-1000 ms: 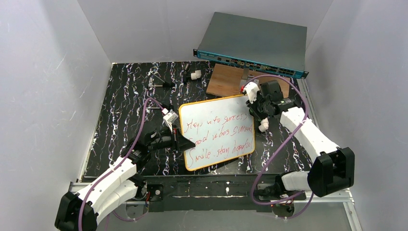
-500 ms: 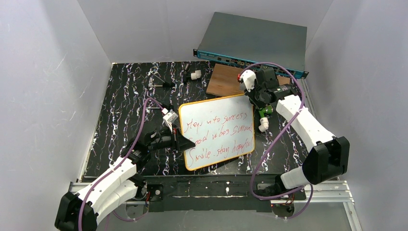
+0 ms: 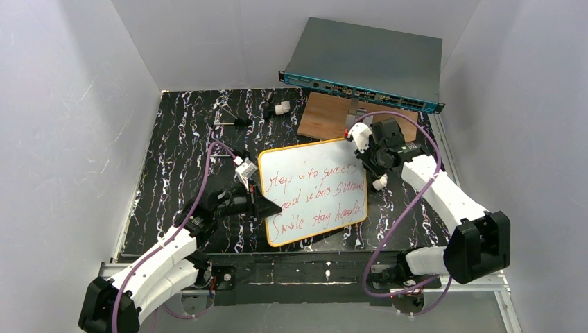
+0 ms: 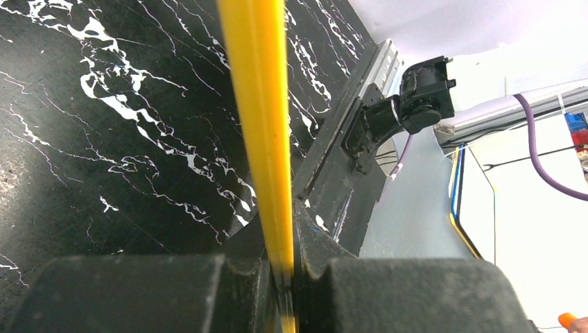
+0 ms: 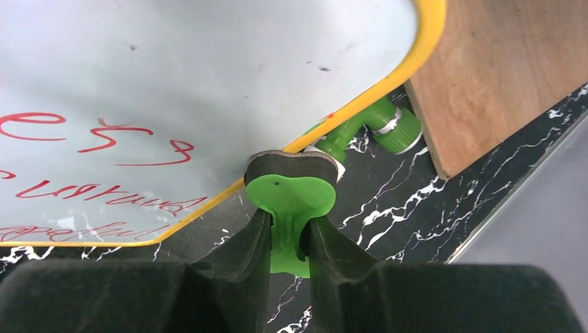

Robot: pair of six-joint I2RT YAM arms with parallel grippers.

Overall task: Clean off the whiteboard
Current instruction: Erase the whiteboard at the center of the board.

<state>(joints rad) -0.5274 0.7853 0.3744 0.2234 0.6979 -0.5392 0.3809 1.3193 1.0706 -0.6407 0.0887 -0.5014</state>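
Moved since a second ago: my right arm only. It lifted toward the wooden board and is now back down at the far right corner of the whiteboard. My left arm and the whiteboard are where they were.

Items:
- Whiteboard: held above the black marbled table by the left gripper, slightly skewed, in front of the wooden board. It has a yellow frame and three lines of red handwriting, all unerased.
- Left gripper: fingers pressed together on the yellow frame at the whiteboard's left edge. In the left wrist view the frame runs straight up between them.
- Right gripper: pinches the handle of a green eraser, dark pad outward. The pad sits at the frame of the whiteboard's corner; I cannot tell whether it touches.
- Green hose connector: lies on the table just beyond that corner, between the whiteboard and the wooden board, partly hidden under the frame.
- Wooden board: brown, flat on the table, its near edge beside the whiteboard's far edge.
- Network switch: grey top and teal front, at the back, overhanging the wooden board.
- Small white part: at the back of the table, too small to identify.
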